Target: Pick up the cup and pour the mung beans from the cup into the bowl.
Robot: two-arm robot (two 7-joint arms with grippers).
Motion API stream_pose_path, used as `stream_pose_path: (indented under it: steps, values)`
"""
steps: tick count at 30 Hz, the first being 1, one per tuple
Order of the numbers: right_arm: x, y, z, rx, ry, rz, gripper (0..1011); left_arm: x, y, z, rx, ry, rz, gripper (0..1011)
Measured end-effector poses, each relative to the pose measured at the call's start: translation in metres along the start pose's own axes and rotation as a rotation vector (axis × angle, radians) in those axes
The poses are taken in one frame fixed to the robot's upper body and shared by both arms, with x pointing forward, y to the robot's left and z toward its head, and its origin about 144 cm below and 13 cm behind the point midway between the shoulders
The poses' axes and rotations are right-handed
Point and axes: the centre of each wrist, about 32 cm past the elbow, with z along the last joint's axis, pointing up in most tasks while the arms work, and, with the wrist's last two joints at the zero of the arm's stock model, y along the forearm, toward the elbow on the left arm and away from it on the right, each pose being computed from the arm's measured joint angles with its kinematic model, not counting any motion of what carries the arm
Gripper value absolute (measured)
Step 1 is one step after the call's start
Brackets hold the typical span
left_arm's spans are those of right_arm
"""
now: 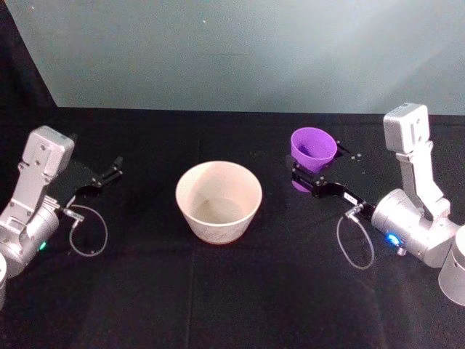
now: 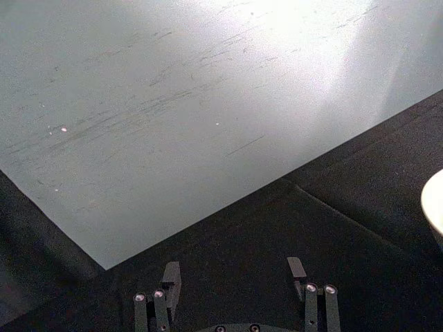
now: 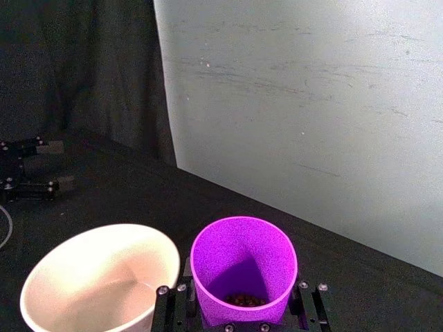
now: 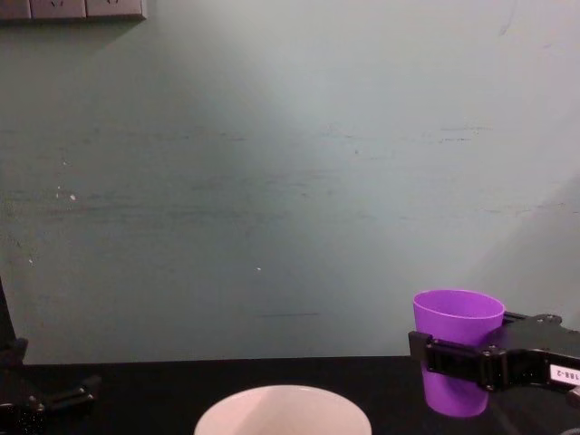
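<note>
Black table (image 1: 218,291): 1 bowl (image 1: 218,202), 1 cup (image 1: 313,149) in R jaws; L jaws released

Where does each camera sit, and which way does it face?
Head: high, looking down: left tool, right tool, wide pale round bowl.
Chest: low, facing the pale wall; right tool holds the small purple plastic cup.
Left wrist: past the open left tool toward wall.
Right wrist: over its tool into cup; bowl shared with head.

The right gripper (image 4: 446,356) comes in from the right of the bowl (image 4: 283,401), its jaws clasped around the cup (image 4: 458,322). The cup is upright and apart from the bowl. The left gripper (image 4: 56,399) sits low over the tabletop (image 4: 154,385), well left of the bowl.
</note>
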Motion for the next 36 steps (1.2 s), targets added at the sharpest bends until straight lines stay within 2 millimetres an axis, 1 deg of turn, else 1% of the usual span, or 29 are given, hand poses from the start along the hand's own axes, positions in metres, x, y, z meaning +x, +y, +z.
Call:
stream_pose_path:
  steps: [5,12,22,36]
  values:
    - [-0.002,0.001,0.003,-0.004,-0.030,-0.002,721,0.000,0.000,0.000,0.000,0.000,0.000,1000]
    - [-0.007,0.004,0.013,-0.018,-0.113,-0.010,721,0.000,0.000,0.000,0.000,0.000,0.000,1000]
    - [-0.022,0.015,0.037,-0.089,-0.328,-0.003,721,0.000,0.000,0.000,0.000,0.000,0.000,1000]
    - [-0.039,0.034,0.058,-0.152,-0.561,0.005,721,0.000,0.000,0.000,0.000,0.000,0.000,1000]
